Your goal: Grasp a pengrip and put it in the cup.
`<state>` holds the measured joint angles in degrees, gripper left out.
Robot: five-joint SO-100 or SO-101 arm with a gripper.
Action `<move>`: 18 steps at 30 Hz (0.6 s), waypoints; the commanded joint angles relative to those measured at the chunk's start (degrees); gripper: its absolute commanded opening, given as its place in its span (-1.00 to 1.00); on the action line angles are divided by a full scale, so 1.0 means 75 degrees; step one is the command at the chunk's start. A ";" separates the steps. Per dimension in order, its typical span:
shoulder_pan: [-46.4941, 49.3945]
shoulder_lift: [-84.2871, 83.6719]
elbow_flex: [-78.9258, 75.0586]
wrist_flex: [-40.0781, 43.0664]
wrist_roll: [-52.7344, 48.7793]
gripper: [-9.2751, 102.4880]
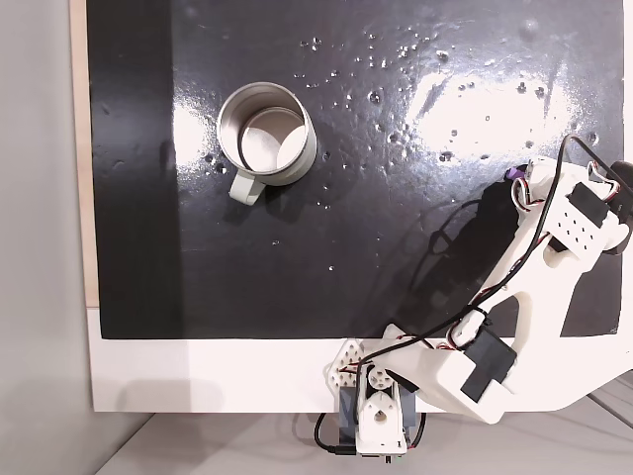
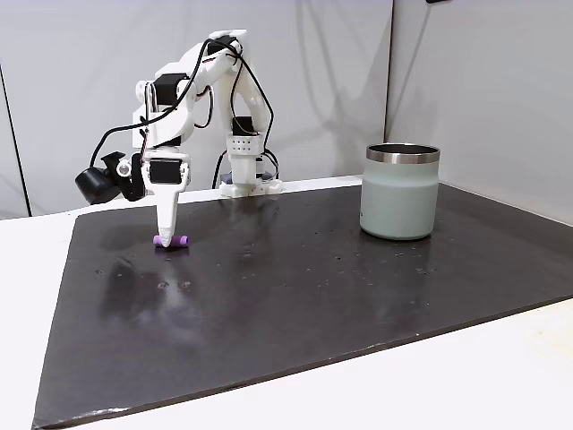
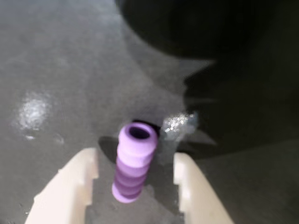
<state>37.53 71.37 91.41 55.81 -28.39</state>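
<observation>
Between the two white fingers in the wrist view lies the purple pengrip (image 3: 134, 162), flat on the black mat, clear gaps both sides, so the claw (image 3: 135, 170) is open and straddling it, nothing gripped. Looks light, soft, ribbed; probably squashes a bit and can roll. Best pinch mid-length across the ribs. Cup (image 2: 400, 191) stands upright well apart across the mat. Mat (image 2: 295, 287) is glossy, speckled, on a white desk (image 2: 466, 376); plain grey walls behind.
</observation>
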 commanded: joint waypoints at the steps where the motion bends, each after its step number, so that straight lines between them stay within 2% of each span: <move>1: -0.0105 -0.0164 -0.0410 -0.0059 -0.0316 -0.50; 3: -0.0117 -0.0246 -0.0375 -0.0059 -0.0434 -0.57; 6: -0.0117 -0.0246 -0.0363 -0.0059 -0.0469 -0.81; 7: -0.0129 -0.0246 -0.0352 -0.0059 -0.0492 -0.83; 14: -0.0164 -0.0094 -0.0340 -0.0035 -0.0422 -0.84; 18: -0.0563 0.0668 -0.0445 0.0563 -0.0012 -0.84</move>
<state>36.39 71.37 90.18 56.69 -30.76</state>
